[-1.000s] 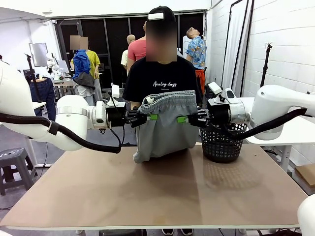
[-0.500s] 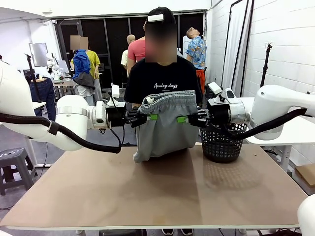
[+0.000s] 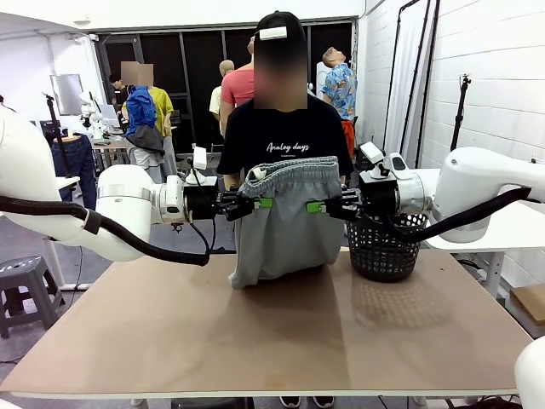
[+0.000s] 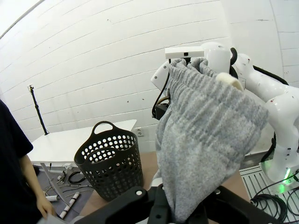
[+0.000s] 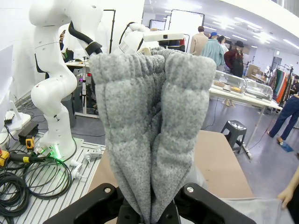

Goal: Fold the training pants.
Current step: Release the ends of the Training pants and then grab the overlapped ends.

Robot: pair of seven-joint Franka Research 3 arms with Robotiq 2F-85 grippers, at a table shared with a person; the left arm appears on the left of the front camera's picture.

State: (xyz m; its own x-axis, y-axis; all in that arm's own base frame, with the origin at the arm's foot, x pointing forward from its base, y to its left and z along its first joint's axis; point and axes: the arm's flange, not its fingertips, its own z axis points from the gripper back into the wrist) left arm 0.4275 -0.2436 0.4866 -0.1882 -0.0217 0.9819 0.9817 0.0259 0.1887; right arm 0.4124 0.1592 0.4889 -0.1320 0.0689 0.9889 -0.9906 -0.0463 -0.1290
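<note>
Noted grey training pants point(image 3: 283, 217) hanging just left of black basket point(image 3: 385, 247), lower end drawn back toward person. Found left pincer point(image 3: 264, 203) and right pincer point(image 3: 313, 207) each pinching bunched waistband fabric, on opposite sides. Read "Analog days" on black shirt point(image 3: 285, 136) of person behind pants.

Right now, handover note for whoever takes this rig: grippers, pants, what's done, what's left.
Left gripper: shut on the training pants, at one side just below the waistband.
Right gripper: shut on the opposite side.
The pants hang between the two, waistband up, lower end drawn back toward the person, next to the black basket. Person stands close behind them.
Done: pants lifted and spread.
Left: lay them down and fold; no finished fold shows.
</note>
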